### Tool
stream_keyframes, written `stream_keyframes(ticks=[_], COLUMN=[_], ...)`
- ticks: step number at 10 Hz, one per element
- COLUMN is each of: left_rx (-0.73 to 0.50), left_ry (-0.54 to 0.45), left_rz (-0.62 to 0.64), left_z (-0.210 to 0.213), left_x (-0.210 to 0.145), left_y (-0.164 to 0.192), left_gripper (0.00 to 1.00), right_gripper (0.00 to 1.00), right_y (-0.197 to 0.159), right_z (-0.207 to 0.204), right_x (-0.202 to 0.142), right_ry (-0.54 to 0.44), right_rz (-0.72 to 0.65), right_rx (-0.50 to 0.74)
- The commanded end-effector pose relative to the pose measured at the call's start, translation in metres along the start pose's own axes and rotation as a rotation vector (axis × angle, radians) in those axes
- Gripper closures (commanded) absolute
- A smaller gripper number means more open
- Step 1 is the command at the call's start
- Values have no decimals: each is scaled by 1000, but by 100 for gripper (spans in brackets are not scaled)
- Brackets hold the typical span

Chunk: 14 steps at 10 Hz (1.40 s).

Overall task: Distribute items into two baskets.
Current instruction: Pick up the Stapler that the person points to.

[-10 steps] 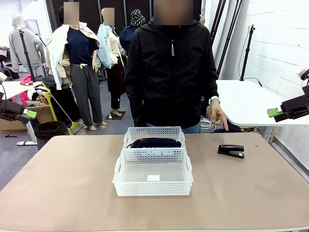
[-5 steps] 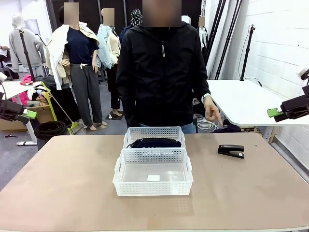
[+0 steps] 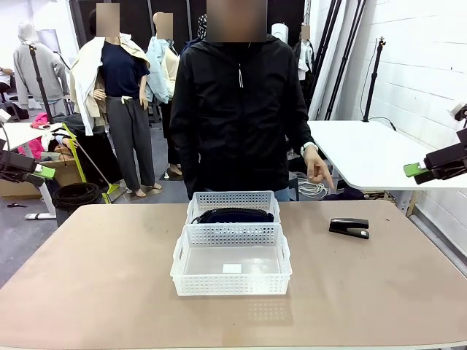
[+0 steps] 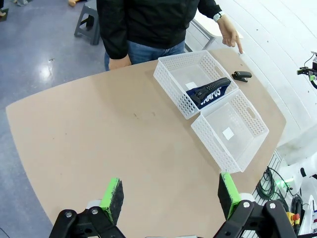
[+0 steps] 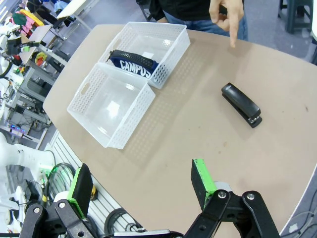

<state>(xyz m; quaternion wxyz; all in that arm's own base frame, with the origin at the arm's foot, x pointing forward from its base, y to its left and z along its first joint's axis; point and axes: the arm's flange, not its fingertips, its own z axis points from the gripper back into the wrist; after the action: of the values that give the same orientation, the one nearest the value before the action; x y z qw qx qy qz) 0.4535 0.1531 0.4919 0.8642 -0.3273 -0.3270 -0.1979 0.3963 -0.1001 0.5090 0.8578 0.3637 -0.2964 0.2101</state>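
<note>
- Black desk stapler (image 3: 349,227): on tan table (image 3: 109,277), right of white mesh baskets (image 3: 232,235). Stiff, dense, smooth; prob. best pinched across narrow sides, mid-body.
- Navy fabric "CAMPUS" pouch (image 5: 132,65): soft, in far basket (image 3: 232,195).
- Left gripper (image 4: 168,191), right gripper (image 5: 141,181): jaws apart, nothing held.
</note>
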Motion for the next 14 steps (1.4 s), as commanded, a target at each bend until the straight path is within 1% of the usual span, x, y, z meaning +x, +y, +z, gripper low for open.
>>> stream_keyframes(ticks=[1, 14], left_rx=[-1, -1], left_ry=[10, 10], left_rz=[4, 4], left_z=[1, 1], left_x=[-1, -1], left_y=[-1, -1], left_gripper=[0, 0], right_gripper=[0, 0], right_y=[0, 0], right_z=[-2, 0], right_x=[-1, 0], right_ry=[-1, 0], right_rz=[0, 0], right_rx=[4, 0])
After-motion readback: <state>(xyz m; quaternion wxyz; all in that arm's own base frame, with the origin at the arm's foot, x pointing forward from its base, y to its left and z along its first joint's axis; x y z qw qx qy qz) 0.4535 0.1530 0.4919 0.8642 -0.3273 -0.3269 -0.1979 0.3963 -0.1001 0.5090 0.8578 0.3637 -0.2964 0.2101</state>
